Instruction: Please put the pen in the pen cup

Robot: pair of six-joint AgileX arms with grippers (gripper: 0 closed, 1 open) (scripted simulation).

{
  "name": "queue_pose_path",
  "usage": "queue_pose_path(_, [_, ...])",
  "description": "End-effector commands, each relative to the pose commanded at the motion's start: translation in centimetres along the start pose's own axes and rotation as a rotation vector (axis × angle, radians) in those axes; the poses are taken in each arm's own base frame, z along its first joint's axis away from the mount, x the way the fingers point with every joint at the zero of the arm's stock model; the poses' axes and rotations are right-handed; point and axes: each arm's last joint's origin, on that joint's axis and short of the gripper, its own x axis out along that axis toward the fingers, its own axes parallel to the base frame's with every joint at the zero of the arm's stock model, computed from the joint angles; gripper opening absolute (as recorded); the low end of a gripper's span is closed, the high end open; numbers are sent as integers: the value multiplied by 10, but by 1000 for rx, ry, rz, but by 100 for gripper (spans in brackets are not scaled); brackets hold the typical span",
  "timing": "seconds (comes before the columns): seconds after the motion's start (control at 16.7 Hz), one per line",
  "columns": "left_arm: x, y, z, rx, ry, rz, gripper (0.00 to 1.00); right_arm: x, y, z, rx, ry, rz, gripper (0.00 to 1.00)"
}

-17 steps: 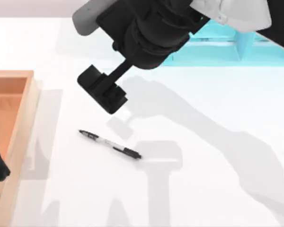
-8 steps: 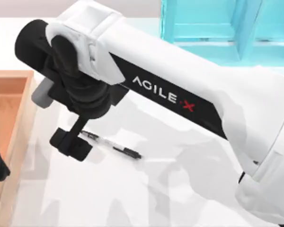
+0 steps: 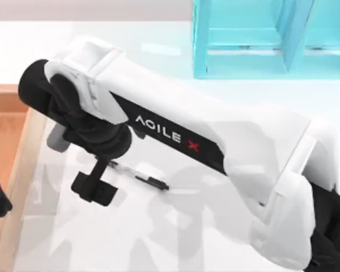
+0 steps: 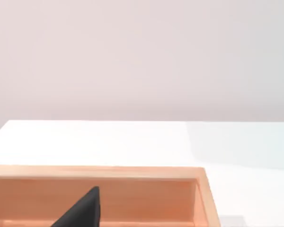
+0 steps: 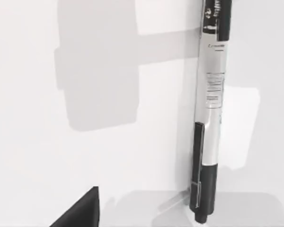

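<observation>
While our right gripper (image 3: 93, 187) hovers just beside pen (image 3: 140, 177), pen's long axis runs diagonally toward table right; finger spread, we cannot tell.

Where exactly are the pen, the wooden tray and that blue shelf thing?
pen (image 5: 209, 104): right wrist view, on its clear-white middle barrel.
wooden tray (image 4: 204, 194): left wrist view, on its pale rim at the corner.
blue shelf (image 3: 201, 39): top view, on its left upright wall.
</observation>
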Motion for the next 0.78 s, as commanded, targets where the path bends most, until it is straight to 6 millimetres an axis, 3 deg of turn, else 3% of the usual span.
queue_pose_path(0.48, [0, 0, 0, 0, 0, 0, 100, 4, -1, 0, 2, -1, 1, 100])
queue_pose_path(0.6, [0, 0, 0, 0, 0, 0, 100, 17, -2, 2, 1, -2, 0, 100])
queue_pose_path(0.78, [0, 0, 0, 0, 0, 0, 100, 53, -1, 5, 1, -2, 0, 100])
